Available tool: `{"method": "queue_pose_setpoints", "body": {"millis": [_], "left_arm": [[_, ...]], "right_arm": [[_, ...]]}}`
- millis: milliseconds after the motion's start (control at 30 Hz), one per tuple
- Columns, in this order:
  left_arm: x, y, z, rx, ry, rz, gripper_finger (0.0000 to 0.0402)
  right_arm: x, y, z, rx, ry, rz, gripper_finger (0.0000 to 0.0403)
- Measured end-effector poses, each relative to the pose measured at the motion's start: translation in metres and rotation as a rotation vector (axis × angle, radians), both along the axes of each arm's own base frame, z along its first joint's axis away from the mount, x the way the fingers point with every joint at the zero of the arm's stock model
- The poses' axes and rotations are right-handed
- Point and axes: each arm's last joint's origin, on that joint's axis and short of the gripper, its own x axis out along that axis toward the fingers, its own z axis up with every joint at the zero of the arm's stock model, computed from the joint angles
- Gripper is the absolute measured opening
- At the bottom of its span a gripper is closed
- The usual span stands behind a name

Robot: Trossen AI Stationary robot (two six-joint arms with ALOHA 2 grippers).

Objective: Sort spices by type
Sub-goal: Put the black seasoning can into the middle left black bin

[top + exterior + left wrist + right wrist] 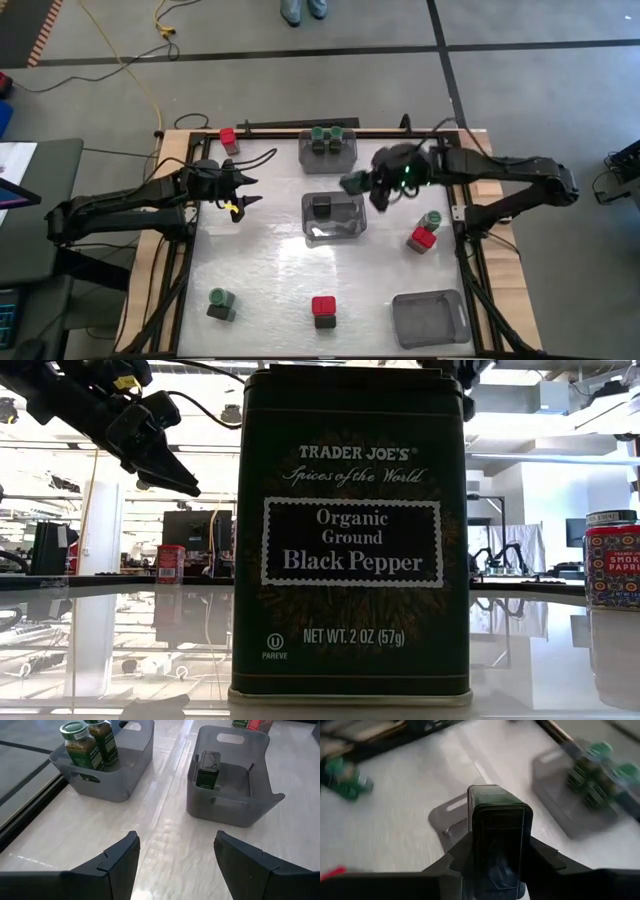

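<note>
**Over the middle bin: black tin on its way in**

Above the table's centre, the right gripper [358, 184] pinches a black pepper tin [500, 832], at about two o'clock from the middle bin [334, 219], where one black tin [207, 770] already stands. Next, I judge, it must lower and release there. Left gripper [242, 192] waits at nine o'clock, fingers spread, empty.

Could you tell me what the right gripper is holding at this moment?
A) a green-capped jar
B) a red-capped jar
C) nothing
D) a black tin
D: in the right wrist view the right gripper is clamped on a black tin, held above the table near the middle bin, which already holds one black tin.
</note>
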Motion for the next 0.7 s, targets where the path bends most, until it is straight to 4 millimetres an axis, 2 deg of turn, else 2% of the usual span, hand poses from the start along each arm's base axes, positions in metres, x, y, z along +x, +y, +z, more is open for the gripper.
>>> {"method": "queue_pose_setpoints", "body": {"millis": [133, 267, 533, 700], "left_arm": [[0.000, 0.000, 0.000, -0.001, 0.000, 0.000, 0.0244], [0.000, -0.001, 0.000, -0.014, -0.002, -0.016, 0.0244], [0.000, -0.001, -0.001, -0.023, 0.001, -0.039, 0.0244], [0.000, -0.001, -0.001, -0.024, 0.002, -0.041, 0.0244]], "right_arm": [[0.016, 0.023, -0.009, -0.112, 0.053, 0.112, 0.0147], [0.035, 0.029, -0.016, -0.118, 0.160, 0.138, 0.0147], [0.078, 0.020, -0.014, -0.182, 0.476, 0.244, 0.0147], [0.095, 0.012, -0.033, -0.203, 0.689, 0.339, 0.0147]]}}
